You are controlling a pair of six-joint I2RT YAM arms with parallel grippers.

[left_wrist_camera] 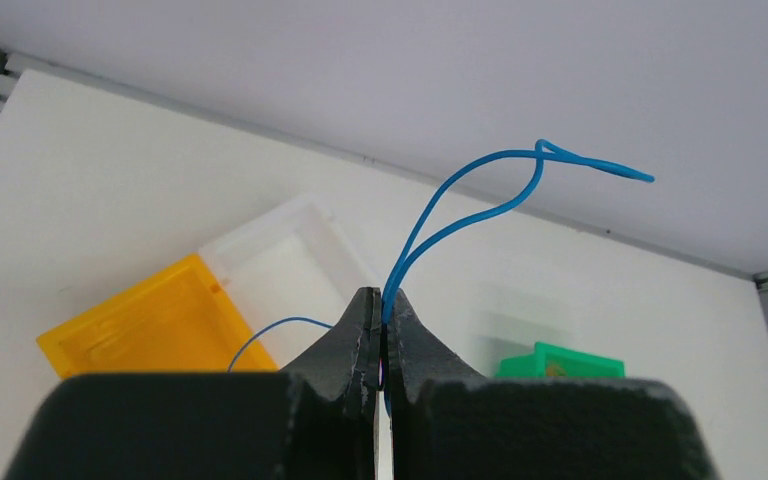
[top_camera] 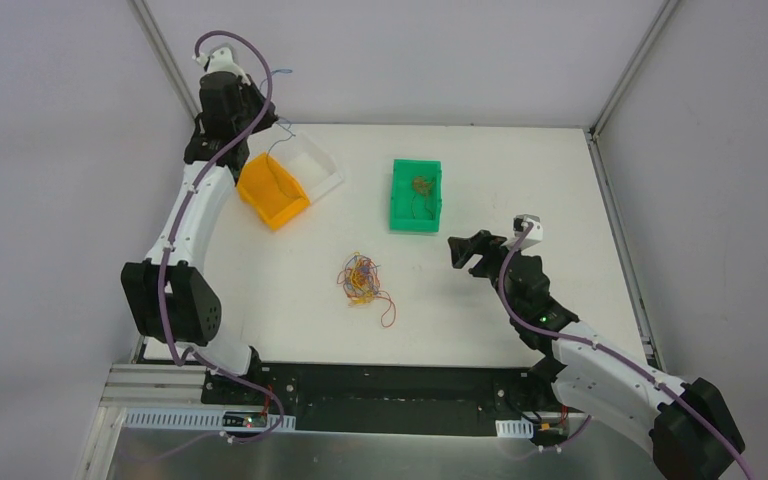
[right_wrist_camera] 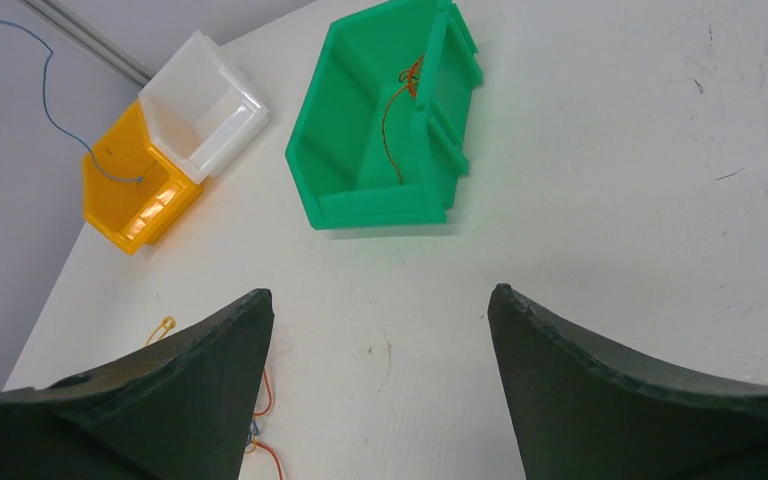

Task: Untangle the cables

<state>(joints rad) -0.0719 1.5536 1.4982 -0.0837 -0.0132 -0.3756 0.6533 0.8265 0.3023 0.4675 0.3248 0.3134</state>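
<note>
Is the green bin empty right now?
No, a brownish-orange cable lies curled inside the green bin.

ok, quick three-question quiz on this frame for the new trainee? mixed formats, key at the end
1. True or false: the right gripper is shut on something.
2. The wire pinched in the left gripper is: A orange, B blue, C yellow.
3. Fill in: the brownish wire lies in the ___ bin.
Key: 1 false, it is open and empty; 2 B; 3 green.
</note>
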